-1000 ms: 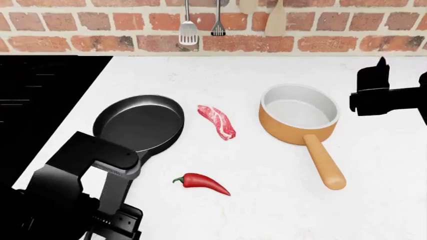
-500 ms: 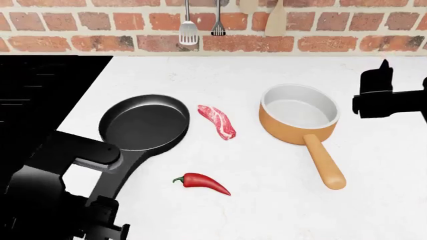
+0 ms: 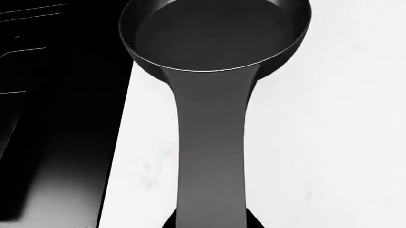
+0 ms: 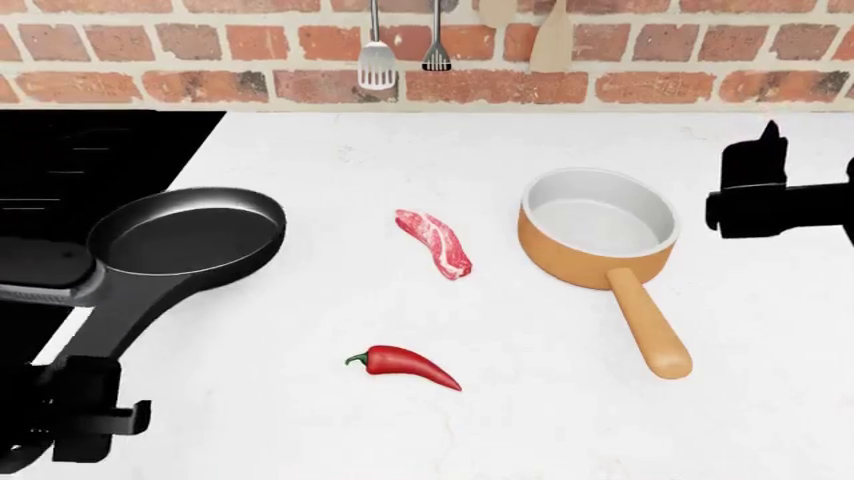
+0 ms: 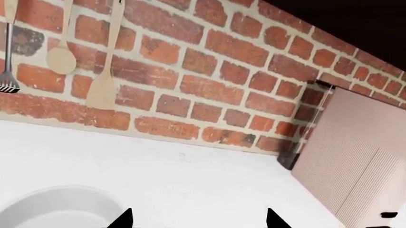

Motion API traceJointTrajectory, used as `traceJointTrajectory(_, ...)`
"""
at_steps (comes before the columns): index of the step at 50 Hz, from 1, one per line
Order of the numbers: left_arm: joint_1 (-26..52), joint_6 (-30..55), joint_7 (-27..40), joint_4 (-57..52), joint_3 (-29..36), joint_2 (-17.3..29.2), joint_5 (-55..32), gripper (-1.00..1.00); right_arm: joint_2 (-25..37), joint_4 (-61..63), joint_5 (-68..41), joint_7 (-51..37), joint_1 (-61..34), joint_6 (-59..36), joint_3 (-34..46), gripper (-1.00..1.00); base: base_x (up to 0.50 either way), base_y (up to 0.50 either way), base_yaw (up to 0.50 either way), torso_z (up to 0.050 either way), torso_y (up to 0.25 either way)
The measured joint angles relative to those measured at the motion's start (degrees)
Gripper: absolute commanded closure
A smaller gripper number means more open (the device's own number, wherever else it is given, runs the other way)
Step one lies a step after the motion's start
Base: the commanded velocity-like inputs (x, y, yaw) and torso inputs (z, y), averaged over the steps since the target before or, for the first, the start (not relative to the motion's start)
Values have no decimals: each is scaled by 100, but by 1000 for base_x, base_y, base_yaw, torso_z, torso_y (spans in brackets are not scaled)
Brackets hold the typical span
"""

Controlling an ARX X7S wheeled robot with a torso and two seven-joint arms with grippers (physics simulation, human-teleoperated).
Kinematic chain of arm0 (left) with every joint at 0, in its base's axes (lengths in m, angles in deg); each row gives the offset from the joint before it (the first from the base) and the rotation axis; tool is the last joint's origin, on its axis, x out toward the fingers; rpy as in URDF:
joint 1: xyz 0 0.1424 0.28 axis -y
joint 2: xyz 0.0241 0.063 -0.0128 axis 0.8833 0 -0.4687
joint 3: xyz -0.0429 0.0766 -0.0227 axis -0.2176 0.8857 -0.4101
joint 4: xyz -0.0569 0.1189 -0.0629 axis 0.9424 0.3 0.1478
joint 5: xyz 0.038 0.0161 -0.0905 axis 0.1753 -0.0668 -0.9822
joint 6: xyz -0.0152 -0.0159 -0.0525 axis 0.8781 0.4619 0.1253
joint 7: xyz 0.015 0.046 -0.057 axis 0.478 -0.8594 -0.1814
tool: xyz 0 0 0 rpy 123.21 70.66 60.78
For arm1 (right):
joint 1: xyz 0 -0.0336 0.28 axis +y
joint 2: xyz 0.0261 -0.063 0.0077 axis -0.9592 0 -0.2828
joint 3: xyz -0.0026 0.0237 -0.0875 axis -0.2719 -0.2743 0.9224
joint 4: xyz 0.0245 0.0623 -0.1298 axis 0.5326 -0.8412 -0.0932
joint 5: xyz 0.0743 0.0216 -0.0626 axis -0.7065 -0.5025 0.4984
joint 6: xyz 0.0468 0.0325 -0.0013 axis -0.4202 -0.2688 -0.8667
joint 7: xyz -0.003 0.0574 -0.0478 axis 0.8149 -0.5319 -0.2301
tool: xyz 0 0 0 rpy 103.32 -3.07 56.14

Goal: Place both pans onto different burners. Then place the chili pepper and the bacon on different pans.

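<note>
- The left gripper (image 4: pixel 83 405) holds the black frying pan (image 4: pixel 187 235) by the end of its long handle. Its jaws show on either side of the handle, which runs straight out of the wrist camera.
- The pan bowl sits ahead of that gripper, straddling the edge where the white counter (image 4: pixel 534 420) meets the black stovetop (image 4: pixel 80 160). It looks raised off the counter, though that is hard to confirm.
- The burners lie on the gripper's outer side, beyond the counter edge, with faint grate lines showing.
- The step in hand seems to be carrying this pan onto a burner. To do it well, the arm should keep the pan level, move it fully over one grate section, lower it flat, then let go.
- The right gripper (image 5: pixel 198 219) hovers with its tips spread apart, holding nothing. The orange saucepan (image 4: pixel 598 228) sits just below and before it on the counter.
- The bacon (image 4: pixel 435 243) and the chili pepper (image 4: pixel 402 366) lie on the counter between the two grippers, apart from each other and from both pans.
</note>
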Motion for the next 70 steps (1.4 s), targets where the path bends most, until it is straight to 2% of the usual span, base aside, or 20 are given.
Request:
traceJointTrajectory(16, 1139, 821, 992, 174, -37, -742, -46, 100, 44, 33, 121, 86, 131, 114, 13, -100, 0, 0, 0, 0, 1)
traceJointTrajectory(25, 1730, 995, 1056, 126, -55, -1010, 91, 100, 73, 50, 160, 124, 181, 167, 8, -100, 0, 0, 0, 0, 1)
traceJointTrajectory(36, 2088, 974, 910, 45, -205, -1055, 309, 100, 14, 5, -52, 118, 34, 238, -78, -100, 0, 0, 0, 0, 2)
traceJointTrajectory(49, 2219, 888, 803, -20, -275, -1077, 488, 100, -634, -490, -1729, -169, -899, 212, 0, -100, 0, 0, 0, 0, 2)
traceJointTrajectory(60, 2336, 886, 796, -28, -266, -1087, 503, 100, -1231, -966, -3228, -528, -1503, 171, 579, -100, 0, 0, 0, 0, 2)
traceJointTrajectory(70, 2449, 902, 805, -29, -246, -1070, 452, 100, -1490, -1231, -3867, -690, -1807, 154, 1223, -100, 0, 0, 0, 0, 1)
